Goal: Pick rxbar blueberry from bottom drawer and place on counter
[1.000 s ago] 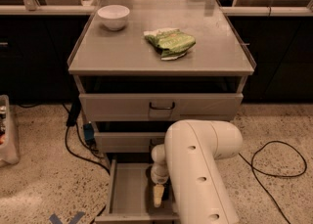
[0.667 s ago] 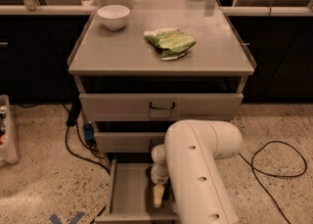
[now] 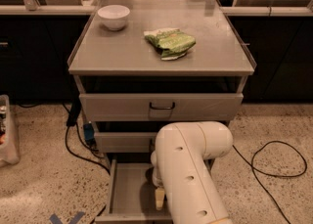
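Observation:
The bottom drawer (image 3: 128, 192) is pulled open, and its grey floor shows on the left. My gripper (image 3: 159, 197) reaches down into it at the middle. My thick white arm (image 3: 191, 169) covers the drawer's right half. The rxbar blueberry is hidden or out of view. The counter (image 3: 122, 54) is the grey cabinet top above the three drawers.
A green-and-white snack bag (image 3: 170, 42) and a white bowl (image 3: 113, 16) sit on the counter. The top drawer is closed. Black cables (image 3: 274, 162) lie on the speckled floor on both sides. A clear bin (image 3: 6, 130) stands at the left edge.

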You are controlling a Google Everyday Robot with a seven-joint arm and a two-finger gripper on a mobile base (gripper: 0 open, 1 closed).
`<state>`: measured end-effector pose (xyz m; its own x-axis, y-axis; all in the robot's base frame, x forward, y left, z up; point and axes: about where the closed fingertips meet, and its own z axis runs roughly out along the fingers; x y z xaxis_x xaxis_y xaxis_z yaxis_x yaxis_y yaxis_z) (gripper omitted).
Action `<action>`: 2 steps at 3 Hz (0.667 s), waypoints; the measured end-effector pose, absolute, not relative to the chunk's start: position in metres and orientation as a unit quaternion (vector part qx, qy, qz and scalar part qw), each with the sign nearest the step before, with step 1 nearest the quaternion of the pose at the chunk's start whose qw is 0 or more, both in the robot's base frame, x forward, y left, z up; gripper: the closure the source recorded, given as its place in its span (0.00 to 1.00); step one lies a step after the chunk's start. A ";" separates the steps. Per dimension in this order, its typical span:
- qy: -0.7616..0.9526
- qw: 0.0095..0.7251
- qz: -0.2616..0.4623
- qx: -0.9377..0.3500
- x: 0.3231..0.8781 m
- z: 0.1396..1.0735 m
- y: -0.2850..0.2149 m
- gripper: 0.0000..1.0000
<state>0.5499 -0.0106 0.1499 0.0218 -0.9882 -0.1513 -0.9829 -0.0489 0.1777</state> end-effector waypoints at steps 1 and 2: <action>-0.690 0.011 -0.117 0.715 0.550 0.150 -0.011 0.00; -0.690 0.019 -0.111 0.715 0.548 0.147 -0.012 0.00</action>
